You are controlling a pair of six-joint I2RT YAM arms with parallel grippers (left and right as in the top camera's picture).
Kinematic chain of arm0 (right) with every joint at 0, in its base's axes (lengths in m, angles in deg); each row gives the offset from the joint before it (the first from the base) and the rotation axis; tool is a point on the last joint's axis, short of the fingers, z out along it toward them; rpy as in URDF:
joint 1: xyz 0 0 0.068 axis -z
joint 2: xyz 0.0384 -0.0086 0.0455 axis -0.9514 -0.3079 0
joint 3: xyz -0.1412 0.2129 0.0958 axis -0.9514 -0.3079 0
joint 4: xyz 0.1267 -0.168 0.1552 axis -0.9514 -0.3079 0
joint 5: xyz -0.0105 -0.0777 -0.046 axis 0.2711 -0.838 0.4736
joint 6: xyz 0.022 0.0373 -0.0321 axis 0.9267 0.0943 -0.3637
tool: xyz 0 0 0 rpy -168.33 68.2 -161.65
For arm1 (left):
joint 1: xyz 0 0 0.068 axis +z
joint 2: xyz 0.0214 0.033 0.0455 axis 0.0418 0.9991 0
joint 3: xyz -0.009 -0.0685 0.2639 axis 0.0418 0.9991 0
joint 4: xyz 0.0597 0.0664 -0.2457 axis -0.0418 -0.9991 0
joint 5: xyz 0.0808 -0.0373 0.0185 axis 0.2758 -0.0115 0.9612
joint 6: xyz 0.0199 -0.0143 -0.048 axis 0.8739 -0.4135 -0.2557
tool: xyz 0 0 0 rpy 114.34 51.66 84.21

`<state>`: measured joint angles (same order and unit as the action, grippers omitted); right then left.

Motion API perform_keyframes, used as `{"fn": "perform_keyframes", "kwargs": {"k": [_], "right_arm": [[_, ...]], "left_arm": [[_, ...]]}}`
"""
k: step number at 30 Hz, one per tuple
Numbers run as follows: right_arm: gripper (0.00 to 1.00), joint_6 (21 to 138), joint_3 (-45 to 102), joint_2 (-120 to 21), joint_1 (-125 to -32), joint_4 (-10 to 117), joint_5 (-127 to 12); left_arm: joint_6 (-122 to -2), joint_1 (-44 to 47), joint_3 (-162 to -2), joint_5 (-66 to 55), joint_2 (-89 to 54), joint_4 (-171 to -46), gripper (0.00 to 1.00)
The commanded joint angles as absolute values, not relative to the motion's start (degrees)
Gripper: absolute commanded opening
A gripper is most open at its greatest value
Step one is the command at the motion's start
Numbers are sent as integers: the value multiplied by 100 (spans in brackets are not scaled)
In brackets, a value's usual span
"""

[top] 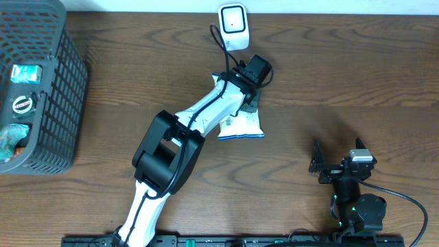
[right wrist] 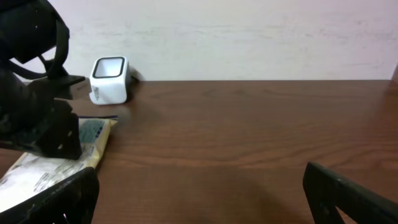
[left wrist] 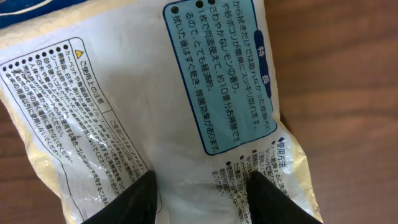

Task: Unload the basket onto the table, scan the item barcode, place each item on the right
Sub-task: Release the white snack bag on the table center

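The item is a white and pale-yellow packet (top: 241, 125) with blue-framed Japanese print, lying flat on the wooden table below the scanner (top: 233, 26), a small white box with a dark window. My left gripper (top: 250, 103) is over the packet's far end. In the left wrist view the packet (left wrist: 155, 93) fills the frame and the gripper (left wrist: 202, 199) is open, its black fingers (left wrist: 134, 202) resting apart on the wrapper. A barcode shows on the packet's near left part. My right gripper (top: 317, 165) stands open over bare table at the front right, holding nothing (right wrist: 202, 193).
A dark mesh basket (top: 62, 89) with several other items sits at the far left edge. The right wrist view shows the scanner (right wrist: 109, 79) against the back wall, the packet (right wrist: 50, 168) and the left arm (right wrist: 37, 118) at its left.
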<state>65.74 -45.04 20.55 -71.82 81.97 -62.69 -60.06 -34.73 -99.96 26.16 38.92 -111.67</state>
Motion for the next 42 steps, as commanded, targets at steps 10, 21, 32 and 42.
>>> {"fn": "perform_keyframes", "kwargs": {"k": [10, 21, 32, 42], "right_arm": [[99, 6572, -4520, 2073, -7136, 8184, -6291], [99, 6572, -4520, 2075, -7136, 8184, -6291], [99, 6569, -4520, 2075, -7136, 8184, -6291], [99, 6572, -4520, 2073, -7136, 8184, -6291]], "left_arm": [[-5464, -3079, -9952, 2784, 952, -11947, 52], [-5680, -1114, -9950, 3177, -303, -13154, 99], [-5809, -581, -10044, 3184, -434, -12281, 100], [-5831, 2265, -10055, 3759, -309, -10699, 100]]}}
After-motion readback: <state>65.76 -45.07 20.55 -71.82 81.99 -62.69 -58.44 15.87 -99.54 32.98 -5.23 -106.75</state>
